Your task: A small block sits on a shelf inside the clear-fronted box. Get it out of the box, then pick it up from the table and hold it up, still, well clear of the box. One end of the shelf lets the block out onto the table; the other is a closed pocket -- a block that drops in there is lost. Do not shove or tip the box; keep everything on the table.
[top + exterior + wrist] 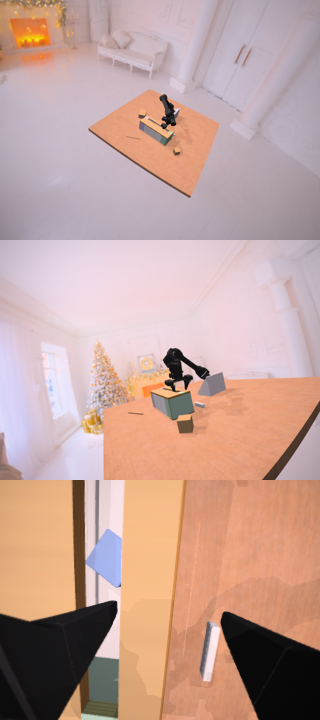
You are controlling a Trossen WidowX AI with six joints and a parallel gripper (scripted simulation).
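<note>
The box (152, 133) (180, 405) stands upright on the table, with a wooden lid that has a long slot. A blue block (107, 557) shows through the slot in the wrist view, over a pale shelf (111, 642), turned at an angle and partly hidden by the lid's strip. Past the shelf's near end is a dark green gap. My gripper (180, 389) (169, 611) is open and empty, pointing down just over the lid. One finger is at the slot; the other is outside, beyond the lid strip, on the bar's side. The block is not discernible in the top and exterior views.
A small white bar (199, 404) (211, 652) lies on the table beside the box. A wooden cube (176, 151) (185, 423) stands off the green end, another wooden block (142, 113) off the far end. A thin stick (133, 137) (135, 413) lies before the front. A grey wedge (212, 384) stands by the arm's base.
</note>
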